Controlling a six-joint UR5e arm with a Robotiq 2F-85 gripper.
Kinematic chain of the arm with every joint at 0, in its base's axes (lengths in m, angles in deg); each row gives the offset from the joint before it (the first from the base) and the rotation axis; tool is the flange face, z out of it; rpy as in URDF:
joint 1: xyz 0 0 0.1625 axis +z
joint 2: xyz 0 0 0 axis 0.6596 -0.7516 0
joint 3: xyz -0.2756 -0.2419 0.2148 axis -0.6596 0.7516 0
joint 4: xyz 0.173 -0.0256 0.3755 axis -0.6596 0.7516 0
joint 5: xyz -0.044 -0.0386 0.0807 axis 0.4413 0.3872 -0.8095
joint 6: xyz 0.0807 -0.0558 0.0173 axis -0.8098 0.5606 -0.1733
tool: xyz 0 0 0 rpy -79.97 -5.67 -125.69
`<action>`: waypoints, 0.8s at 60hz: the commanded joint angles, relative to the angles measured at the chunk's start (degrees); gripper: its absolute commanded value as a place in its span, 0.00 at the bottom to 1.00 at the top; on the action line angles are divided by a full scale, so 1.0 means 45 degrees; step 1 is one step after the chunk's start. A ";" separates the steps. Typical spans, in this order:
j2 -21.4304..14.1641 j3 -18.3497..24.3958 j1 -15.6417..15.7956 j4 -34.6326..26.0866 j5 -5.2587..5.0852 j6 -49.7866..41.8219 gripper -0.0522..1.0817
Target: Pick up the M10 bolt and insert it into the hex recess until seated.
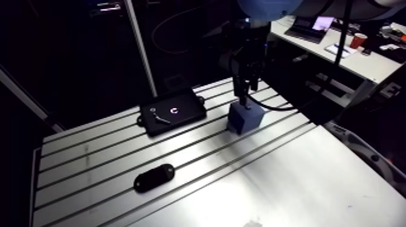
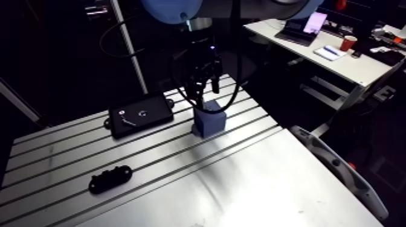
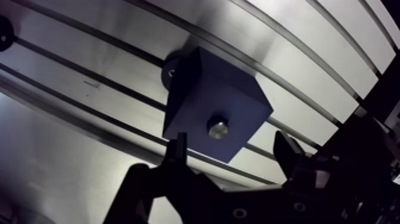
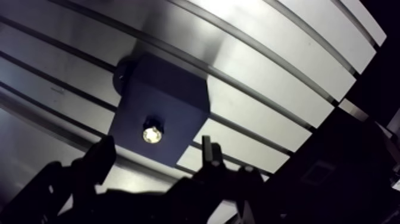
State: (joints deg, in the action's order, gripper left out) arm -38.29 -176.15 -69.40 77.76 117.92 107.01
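M10 bolt (image 3: 218, 127) sits in the blue block (image 3: 199, 89), end effector (image 3: 230, 144) released, fingers apart.

a robotics lab or workshop bench: the work surface is a slotted aluminium table (image 1: 302, 175) with long parallel grooves, a robot arm (image 1: 248, 45) hangs over it, and workpieces sit on its slats: a blue block (image 1: 244, 116) with a metal bolt (image 3: 218, 127) in its top, a flat black tray (image 1: 173, 111), a black oblong part (image 1: 154, 177)
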 commanded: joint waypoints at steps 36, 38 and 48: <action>-0.0874 -0.0989 -0.0840 0.0707 -0.1795 -0.4155 0.28; -0.0916 -0.1105 -0.0840 0.0996 -0.1779 -0.4184 0.29; -0.0946 -0.1356 -0.0876 0.1610 -0.1740 -0.4095 0.30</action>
State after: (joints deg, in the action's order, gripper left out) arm -41.93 -180.50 -72.97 81.42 110.38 89.70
